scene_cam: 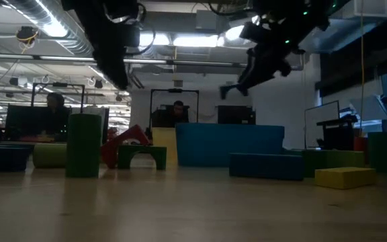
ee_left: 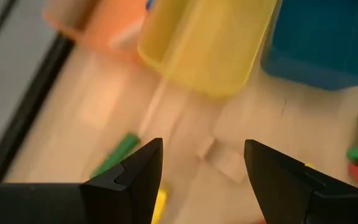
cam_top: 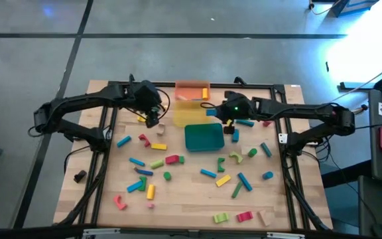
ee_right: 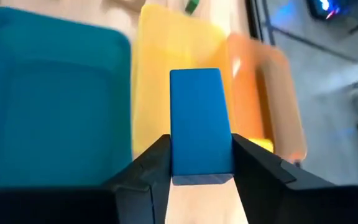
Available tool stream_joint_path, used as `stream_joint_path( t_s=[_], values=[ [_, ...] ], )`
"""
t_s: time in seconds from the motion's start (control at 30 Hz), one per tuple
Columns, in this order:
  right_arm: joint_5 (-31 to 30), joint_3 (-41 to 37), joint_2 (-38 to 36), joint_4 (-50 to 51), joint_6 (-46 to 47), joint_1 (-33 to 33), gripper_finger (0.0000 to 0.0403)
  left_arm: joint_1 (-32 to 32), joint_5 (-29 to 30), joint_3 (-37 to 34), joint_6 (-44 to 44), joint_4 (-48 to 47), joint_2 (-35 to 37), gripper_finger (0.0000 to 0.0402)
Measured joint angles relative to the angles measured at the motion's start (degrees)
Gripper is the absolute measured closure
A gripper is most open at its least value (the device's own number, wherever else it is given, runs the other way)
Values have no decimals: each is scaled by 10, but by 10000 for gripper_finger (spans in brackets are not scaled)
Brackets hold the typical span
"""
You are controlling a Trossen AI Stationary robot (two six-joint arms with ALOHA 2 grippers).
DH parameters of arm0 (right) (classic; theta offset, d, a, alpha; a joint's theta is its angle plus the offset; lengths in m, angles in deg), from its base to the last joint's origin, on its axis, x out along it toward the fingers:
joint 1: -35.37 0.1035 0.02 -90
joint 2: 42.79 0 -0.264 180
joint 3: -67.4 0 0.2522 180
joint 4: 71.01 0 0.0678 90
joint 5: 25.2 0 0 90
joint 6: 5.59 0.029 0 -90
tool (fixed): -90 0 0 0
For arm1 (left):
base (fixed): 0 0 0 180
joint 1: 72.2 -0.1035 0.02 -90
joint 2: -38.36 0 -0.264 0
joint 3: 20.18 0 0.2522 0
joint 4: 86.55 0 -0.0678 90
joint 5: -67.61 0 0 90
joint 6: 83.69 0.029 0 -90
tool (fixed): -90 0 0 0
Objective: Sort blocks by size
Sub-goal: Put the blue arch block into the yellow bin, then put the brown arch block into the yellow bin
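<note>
blue block is gripped between the right gripper fingers, held above the yellow tray, orange tray just beyond. prob light, stiff, smooth-sided; hold across its flat long sides. other blocks lie scattered on the counter. left gripper fingers open, empty. no writing readable.

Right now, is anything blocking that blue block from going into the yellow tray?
Nothing visible. The right tool holds the blue block above the yellow tray, whose floor looks bare beneath it.
</note>
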Motion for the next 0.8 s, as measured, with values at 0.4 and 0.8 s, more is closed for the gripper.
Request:
stream_joint_path(
  t_s=[0.4, 0.8],
  values=[
    [-40, 0, 132, -188, -100, -3, 206, 2, -23, -11, -183, -30, 0, 190],
    [-115, 9, 139, -191, -137, -3, 200, 67, -29, -76, -351, 43, -1, 190]
  ],
)
